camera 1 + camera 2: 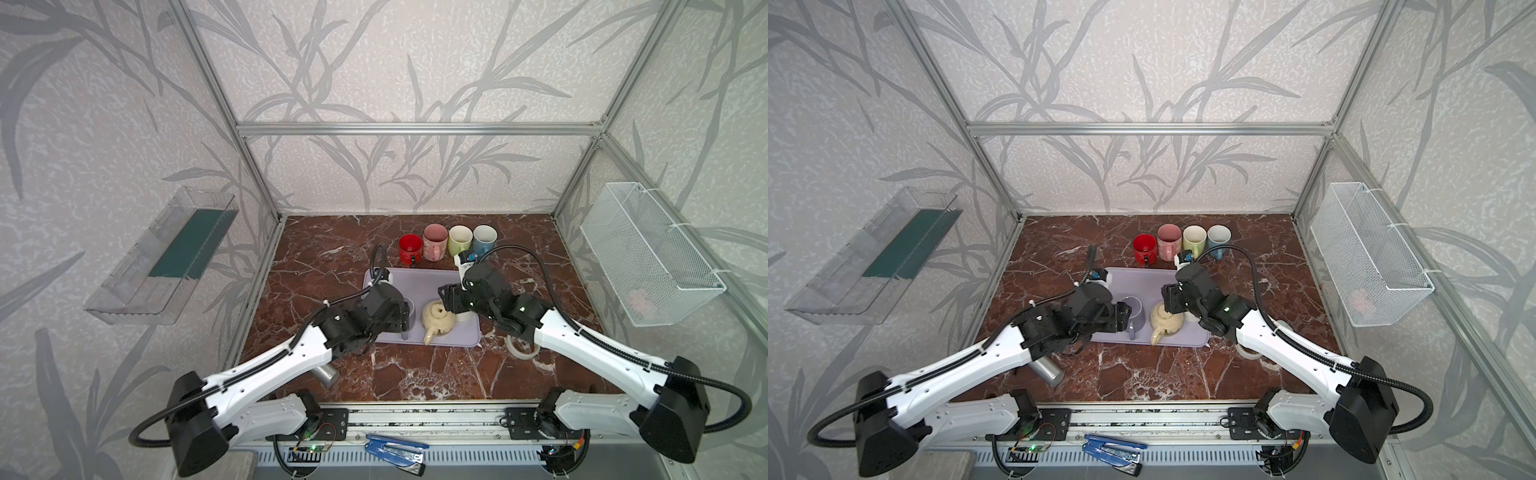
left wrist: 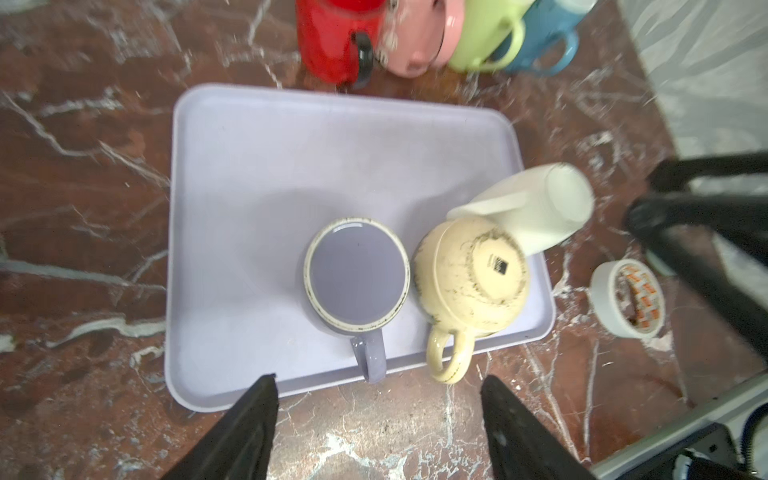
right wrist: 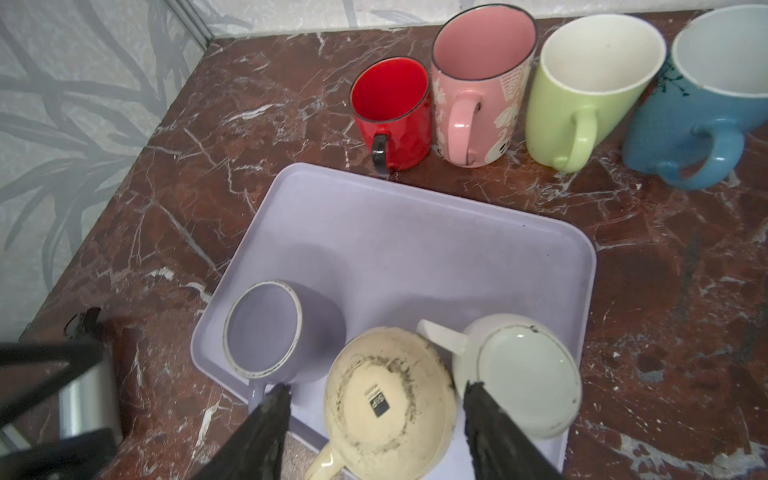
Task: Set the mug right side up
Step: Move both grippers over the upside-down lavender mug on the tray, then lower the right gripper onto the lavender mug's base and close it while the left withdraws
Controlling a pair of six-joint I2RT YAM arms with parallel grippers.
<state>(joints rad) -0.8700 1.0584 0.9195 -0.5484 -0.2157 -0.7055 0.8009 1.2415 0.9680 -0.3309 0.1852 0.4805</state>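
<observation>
A lilac tray [image 2: 332, 158] on a marbled table [image 2: 83, 124] holds three mugs. All are base up and crowded at its near edge: a lilac mug [image 2: 357, 276], a cream mug [image 2: 471, 278] and a white mug [image 2: 536, 208]. The task does not say which mug is meant. The cream mug, in the middle, looks likeliest, because the right gripper [image 3: 377, 386] hangs over it with jaws apart. One finger is toward the lilac mug's handle and the other is at the gap beside the white mug. Whether a finger touches anything cannot be told. The left gripper [image 2: 379, 379] also has its jaws spread, with nothing between them, and is lined up with the lilac mug's handle.

Likely risks: the cream mug sits against or just beside both neighbours. A closing finger may wedge on the white mug or nudge the lilac one instead of seating on the cream. The cream body is round and glazed, so a pinch could slip. Tipping it in so little room could topple a neighbour or push one over the tray's near rim. The two grippers work close together and could collide.

Behind the tray four upright mugs stand in a row: a red mug [image 3: 390, 112], a pink mug [image 3: 482, 91], a green mug [image 3: 590, 87] and a blue mug [image 3: 706, 104]. The insides in view look empty. A wire basket [image 1: 648, 253] hung at the right holds something pale pink, too blurred to name. A clear bin [image 1: 162, 257] hung at the left holds a flat dark green thing.
</observation>
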